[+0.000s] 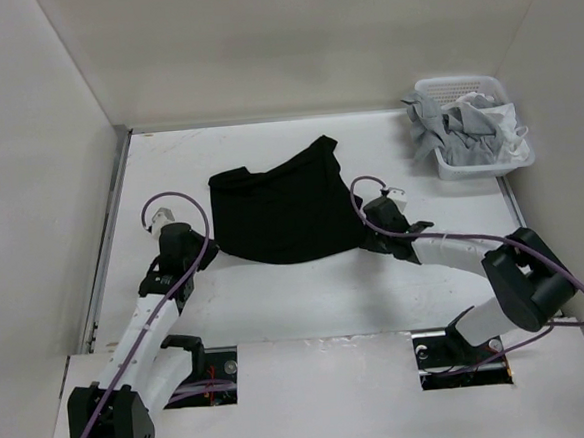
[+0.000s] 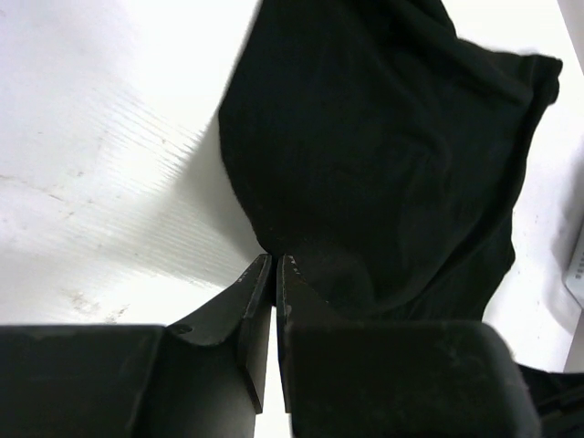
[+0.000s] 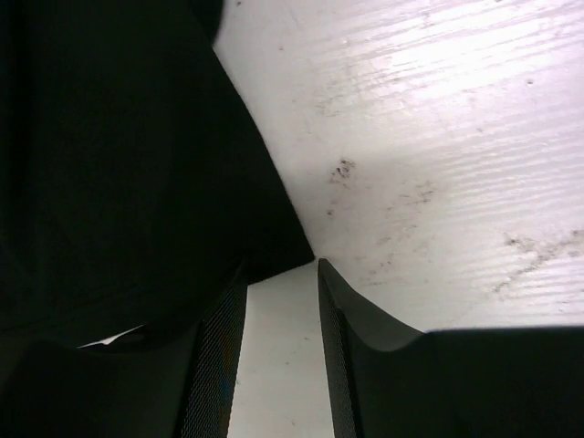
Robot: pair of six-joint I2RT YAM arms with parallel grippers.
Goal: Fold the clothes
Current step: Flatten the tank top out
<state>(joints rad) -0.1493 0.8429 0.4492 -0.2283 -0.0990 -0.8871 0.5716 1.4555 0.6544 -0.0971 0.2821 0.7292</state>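
Likely flattening: left gripper [image 2: 274,260] closed against plain black fabric T-shirt [image 1: 286,209], right gripper [image 3: 281,266] parted at its corner, pinch due next

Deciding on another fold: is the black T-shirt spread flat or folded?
Neither flat nor neatly folded: the black T-shirt lies bunched on the table, its outline uneven, with creases in the left wrist view.

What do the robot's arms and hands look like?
The left arm and right arm are white tubes with chunky black joints, and a thin purple cable loops along each. The left hand and right hand are black, each with two flat tapering fingers.
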